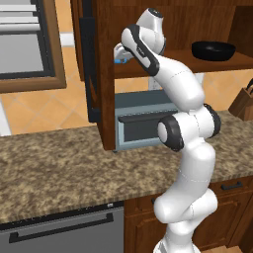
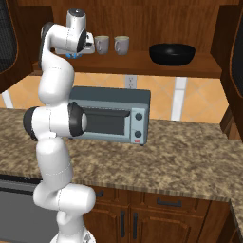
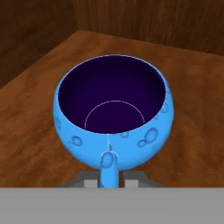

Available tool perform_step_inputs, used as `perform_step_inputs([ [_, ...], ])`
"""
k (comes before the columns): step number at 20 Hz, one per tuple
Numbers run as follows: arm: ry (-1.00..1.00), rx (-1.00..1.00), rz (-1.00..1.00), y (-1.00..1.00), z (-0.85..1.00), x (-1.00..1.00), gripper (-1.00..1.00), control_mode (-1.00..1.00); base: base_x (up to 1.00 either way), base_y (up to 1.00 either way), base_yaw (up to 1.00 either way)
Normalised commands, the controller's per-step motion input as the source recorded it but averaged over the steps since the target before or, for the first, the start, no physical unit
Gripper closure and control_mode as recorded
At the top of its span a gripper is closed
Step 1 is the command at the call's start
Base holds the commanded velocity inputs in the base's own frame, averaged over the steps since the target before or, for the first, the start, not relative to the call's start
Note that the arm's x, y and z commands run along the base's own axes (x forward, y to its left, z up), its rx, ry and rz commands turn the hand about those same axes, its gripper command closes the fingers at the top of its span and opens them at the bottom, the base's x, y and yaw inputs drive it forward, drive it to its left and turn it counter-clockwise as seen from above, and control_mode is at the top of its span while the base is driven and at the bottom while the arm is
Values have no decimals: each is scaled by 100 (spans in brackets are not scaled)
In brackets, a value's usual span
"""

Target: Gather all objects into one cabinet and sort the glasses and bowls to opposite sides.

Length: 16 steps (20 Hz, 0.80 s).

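Note:
The bright blue mug [image 3: 144, 140] stands upright on the cabinet's shelf board [image 3: 192, 109] near the left back corner, its dark inside showing. My gripper [image 3: 109, 183] is just in front of it, its fingers close on either side of a small blue stub on the mug's near side. From the right base view the hand [image 2: 76, 52] is at the shelf's left end with a bit of blue mug [image 2: 71, 56] under it. Two grey-beige glasses [image 2: 101, 44] [image 2: 121, 45] stand just right of the hand. The black bowl [image 2: 172, 53] [image 1: 213, 50] sits at the shelf's right end.
The open cabinet door [image 1: 101, 99] with its black bar handle [image 1: 89, 69] hangs left of the arm. A grey toaster oven [image 2: 114, 116] stands on the stone counter [image 2: 190, 161] under the shelf. A knife block [image 1: 243, 104] is at the far right.

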Motion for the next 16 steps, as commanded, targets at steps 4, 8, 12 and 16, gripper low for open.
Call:
perform_step_inputs([
  [4,1,-5,0,11,-9,34,-100,-100,0,0,0],
  [8,0,-1,0,0,0,7,-100,-100,0,0,0],
  [12,0,0,0,-13,10,-46,-100,-100,0,0,0],
  [16,-4,0,0,-8,1,-81,-100,-100,0,0,0],
])
